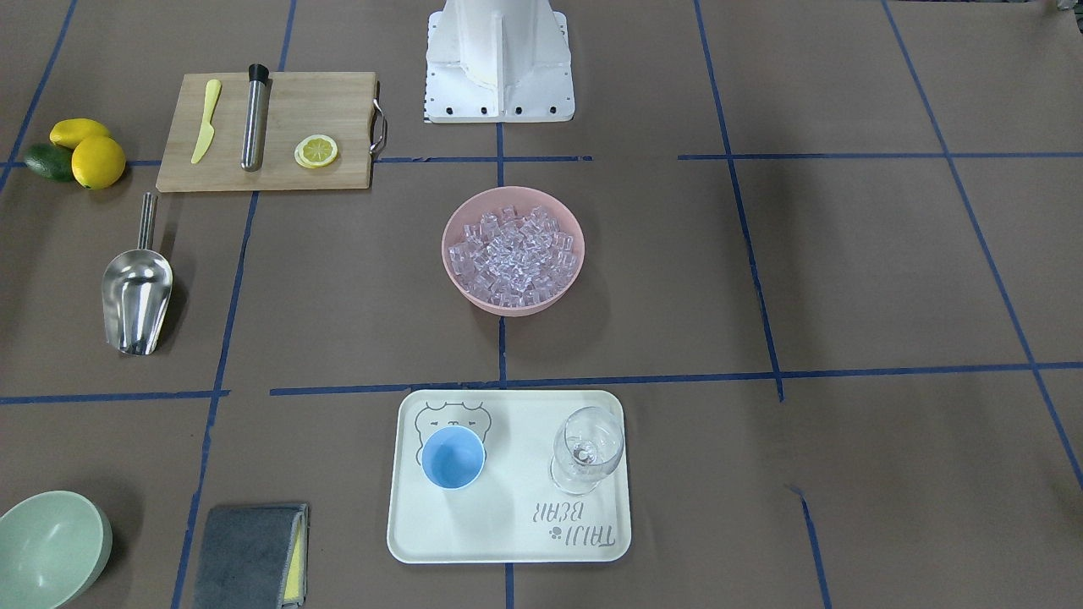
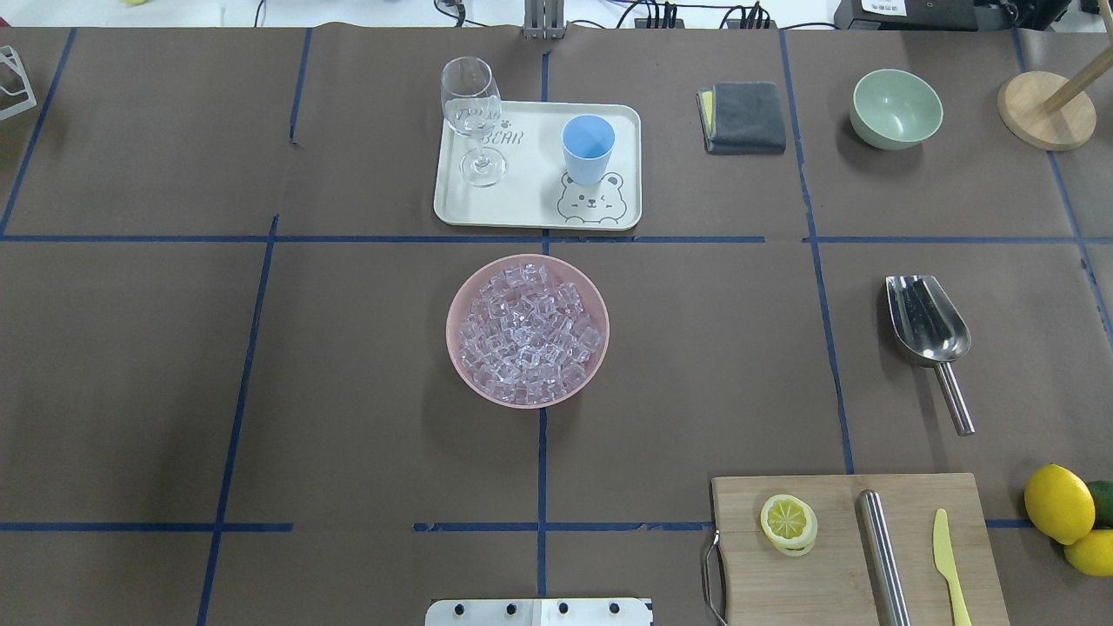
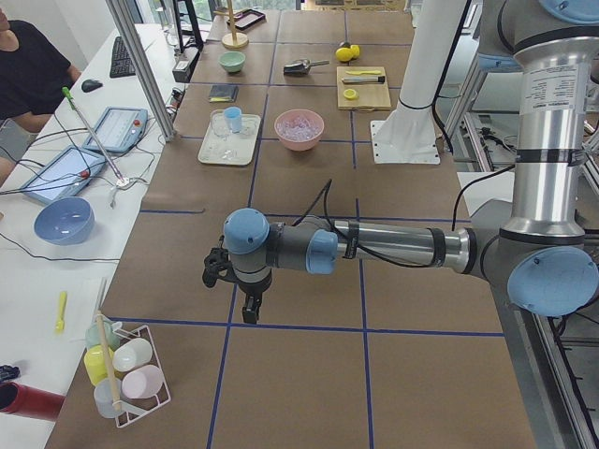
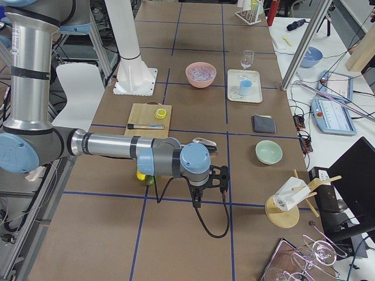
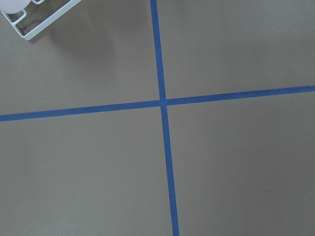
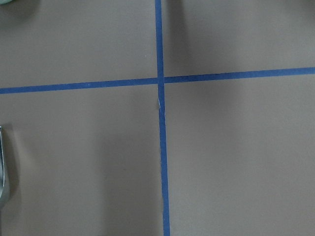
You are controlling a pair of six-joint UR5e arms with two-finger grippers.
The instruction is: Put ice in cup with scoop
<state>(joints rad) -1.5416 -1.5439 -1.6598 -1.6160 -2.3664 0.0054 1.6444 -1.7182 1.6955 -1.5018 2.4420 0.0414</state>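
Observation:
The ice (image 1: 514,258) is a heap of clear cubes in a pink bowl (image 2: 458,300) at the table's middle. The light-blue cup (image 1: 453,457) stands upright and empty on a white tray (image 2: 530,204). The silver scoop (image 2: 927,320) lies flat on the table on my right side, handle toward the robot; its edge shows in the right wrist view (image 6: 2,167). My left gripper (image 3: 215,271) hovers far out at the left end. My right gripper (image 4: 220,175) hovers at the right end, beyond the scoop. Both are wide open.
A clear wine glass (image 2: 472,113) shares the tray. A cutting board (image 2: 856,548) holds a lemon slice, a steel cylinder and a yellow knife. Lemons (image 2: 1058,504), a green bowl (image 2: 896,109) and a grey cloth (image 2: 743,117) lie on the right side.

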